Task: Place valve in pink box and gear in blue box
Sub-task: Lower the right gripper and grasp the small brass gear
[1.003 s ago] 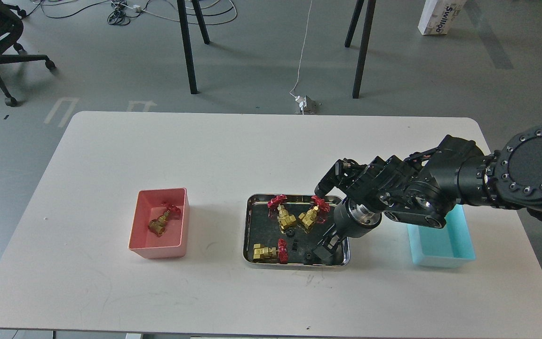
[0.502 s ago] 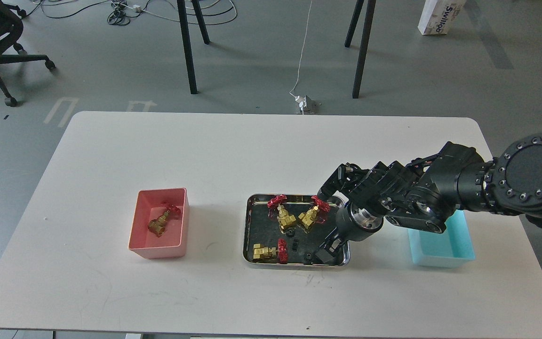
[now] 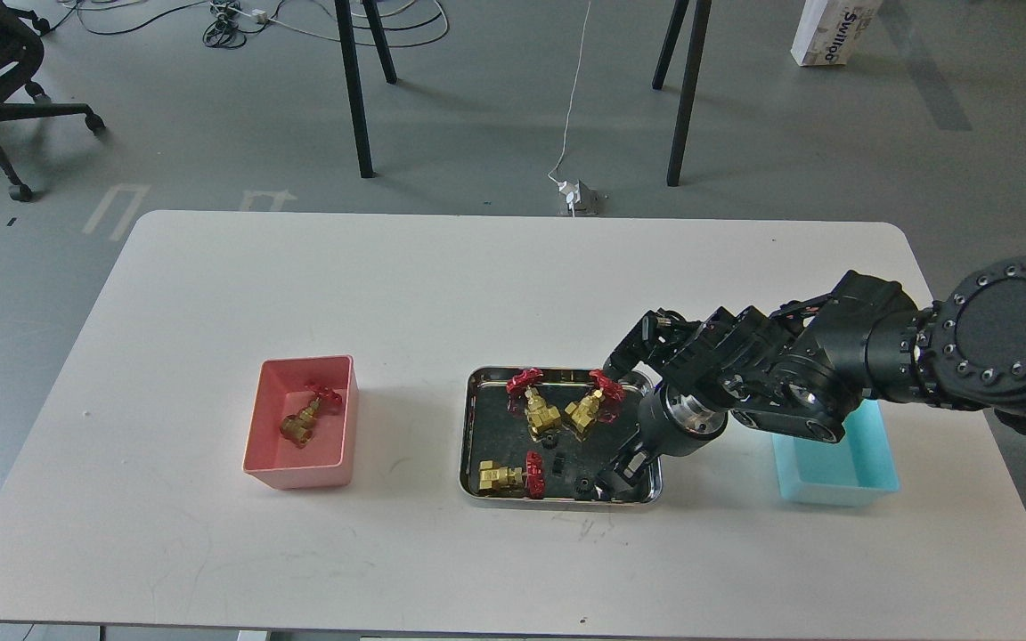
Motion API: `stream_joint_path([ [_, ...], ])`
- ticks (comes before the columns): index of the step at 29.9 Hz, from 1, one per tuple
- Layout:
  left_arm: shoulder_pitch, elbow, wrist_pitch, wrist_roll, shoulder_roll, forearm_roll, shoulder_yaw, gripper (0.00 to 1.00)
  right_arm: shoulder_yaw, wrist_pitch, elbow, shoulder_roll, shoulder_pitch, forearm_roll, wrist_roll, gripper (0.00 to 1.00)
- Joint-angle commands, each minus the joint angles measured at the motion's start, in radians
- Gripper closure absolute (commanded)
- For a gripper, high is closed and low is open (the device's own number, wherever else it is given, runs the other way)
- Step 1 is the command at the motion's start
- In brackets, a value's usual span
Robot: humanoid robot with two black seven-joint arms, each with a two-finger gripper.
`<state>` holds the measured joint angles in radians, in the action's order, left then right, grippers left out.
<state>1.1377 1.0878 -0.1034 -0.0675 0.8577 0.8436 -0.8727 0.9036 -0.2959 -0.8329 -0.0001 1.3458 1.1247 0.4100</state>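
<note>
Black on black is the headache right now. My right gripper [image 3: 613, 478] is down inside the steel tray [image 3: 470, 436], at the tray's 4 o'clock corner, and the fingers are so dark against the tray floor that I honestly can't tell if they're spread or pinched, or whether anything is between them. My guess is I'm on the gear step: a gear [image 3: 582, 486] sits just beside the fingertips at about 9 o'clock from them, and two more black bits lie a little farther in. The next move calls for a fine pinch on a tiny disc, then a lift clear of the tray lip and a swing toward 3 o'clock to the blue box [image 3: 869, 481], which my own forearm partly covers.

What's in the way: a valve [image 3: 506, 476] lying on its side at the tray's 7 o'clock, and two more valves [image 3: 566, 411] on their sides near 12, close enough to bump. One valve is already in the pink box [image 3: 256, 458], well off at 9 o'clock. My left arm isn't showing at all.
</note>
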Motion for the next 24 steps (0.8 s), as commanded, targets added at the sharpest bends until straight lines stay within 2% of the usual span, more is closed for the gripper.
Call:
stream_joint_path([
  [1, 0.001, 0.0, -0.001, 0.0, 0.0, 0.0, 0.0, 0.05, 0.0, 0.0, 0.0, 0.0, -0.004, 0.001, -0.004, 0.55],
  [9, 0.001, 0.0, -0.001, 0.0, 0.001, 0.0, -0.002, 0.05, 0.001, -0.002, 0.0, 0.0, -0.004, 0.003, -0.007, 0.67],
  [20, 0.001, 0.001, -0.001, 0.0, 0.001, 0.0, 0.0, 0.05, 0.001, -0.012, -0.002, 0.0, 0.01, 0.003, -0.008, 0.93],
  [24, -0.001, 0.0, -0.002, 0.0, -0.002, 0.0, 0.001, 0.05, -0.008, -0.008, 0.003, 0.0, 0.039, -0.008, -0.007, 0.95],
])
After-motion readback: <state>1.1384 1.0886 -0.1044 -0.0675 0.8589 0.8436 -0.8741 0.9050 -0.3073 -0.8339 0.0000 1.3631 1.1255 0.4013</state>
